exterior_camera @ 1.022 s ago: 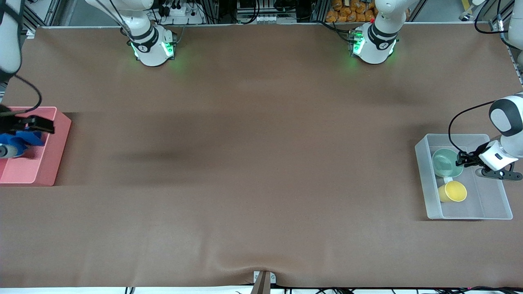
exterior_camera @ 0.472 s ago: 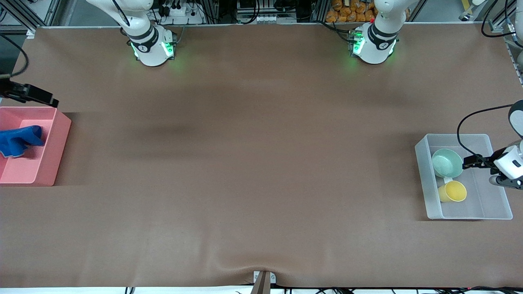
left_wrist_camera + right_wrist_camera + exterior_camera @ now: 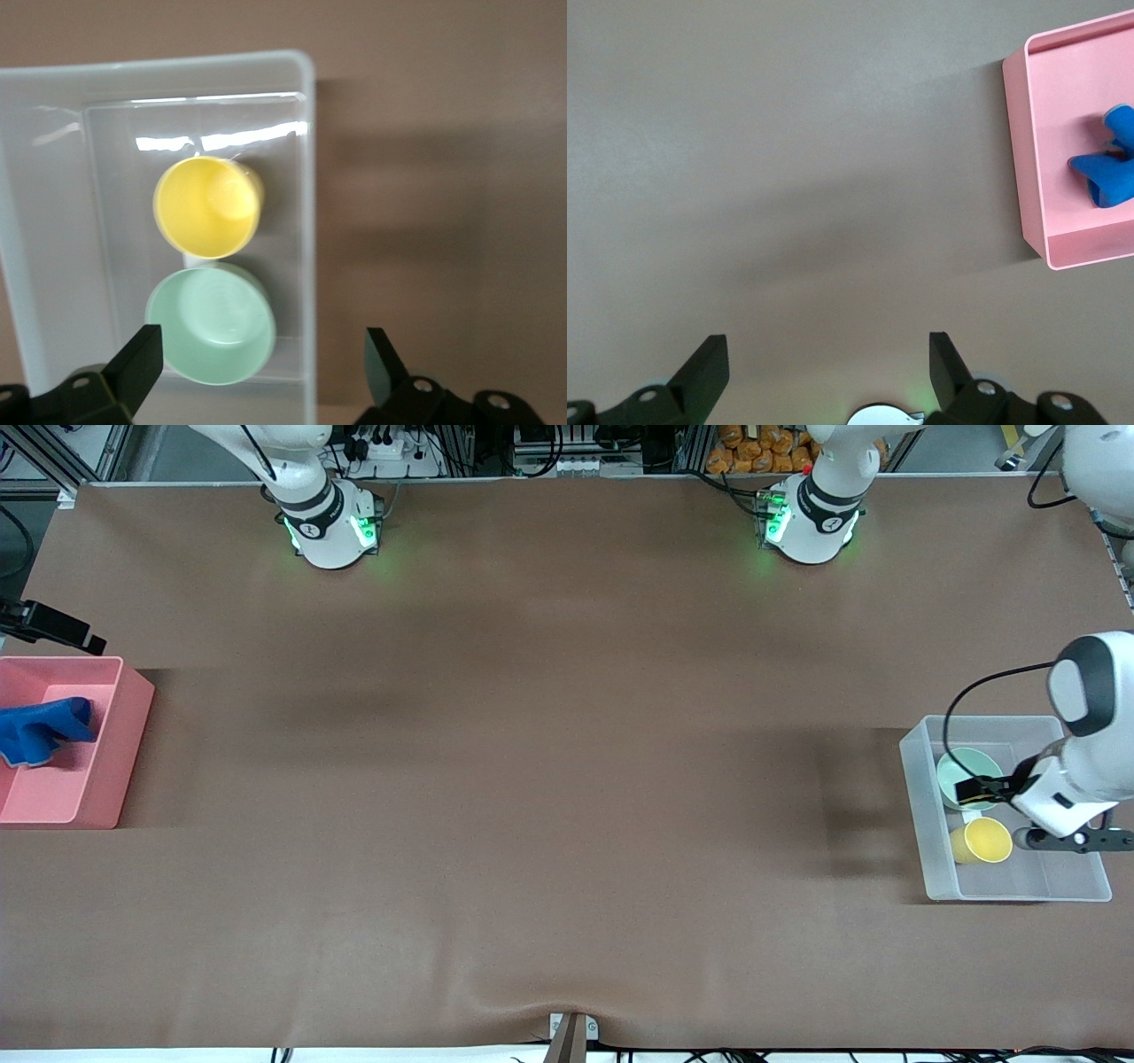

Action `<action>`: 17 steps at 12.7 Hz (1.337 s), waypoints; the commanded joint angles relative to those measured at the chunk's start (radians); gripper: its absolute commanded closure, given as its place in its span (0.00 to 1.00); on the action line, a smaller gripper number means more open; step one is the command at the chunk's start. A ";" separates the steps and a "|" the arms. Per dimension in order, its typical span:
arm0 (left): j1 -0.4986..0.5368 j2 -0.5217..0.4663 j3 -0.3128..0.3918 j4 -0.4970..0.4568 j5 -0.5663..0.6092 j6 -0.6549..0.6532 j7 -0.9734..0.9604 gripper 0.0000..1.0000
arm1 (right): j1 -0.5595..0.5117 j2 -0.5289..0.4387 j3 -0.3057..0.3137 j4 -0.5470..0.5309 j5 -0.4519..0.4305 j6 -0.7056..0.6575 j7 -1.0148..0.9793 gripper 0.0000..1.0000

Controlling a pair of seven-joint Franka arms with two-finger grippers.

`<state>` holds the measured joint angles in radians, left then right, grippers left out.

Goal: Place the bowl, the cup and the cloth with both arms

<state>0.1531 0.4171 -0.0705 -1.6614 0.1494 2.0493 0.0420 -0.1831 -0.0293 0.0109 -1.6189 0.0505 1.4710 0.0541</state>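
Note:
The mint-green bowl and the yellow cup sit side by side in a clear plastic bin at the left arm's end of the table. My left gripper is open and empty over the bowl's edge. In the left wrist view the bowl lies partly between the open fingers of the left gripper, with the cup beside it. The blue cloth lies crumpled in a pink bin at the right arm's end. My right gripper is open and empty, raised beside that bin.
The right wrist view shows the pink bin with the cloth in it, bare brown table and the open right gripper. The clear bin's wall runs between the left fingers. Brown mat covers the table.
The right gripper let go of the cloth in the pink bin and rose away from it. The left gripper drew back toward the bin's end, then came over the bowl again.

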 commanded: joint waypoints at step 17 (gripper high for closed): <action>-0.227 -0.460 0.159 -0.008 -0.192 -0.391 -0.065 0.00 | 0.011 0.009 -0.002 0.068 -0.038 -0.011 0.007 0.00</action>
<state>-0.0811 -0.0295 0.0932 -1.6708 -0.0399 1.6687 -0.0346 -0.1769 -0.0325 0.0087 -1.5814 0.0312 1.4736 0.0570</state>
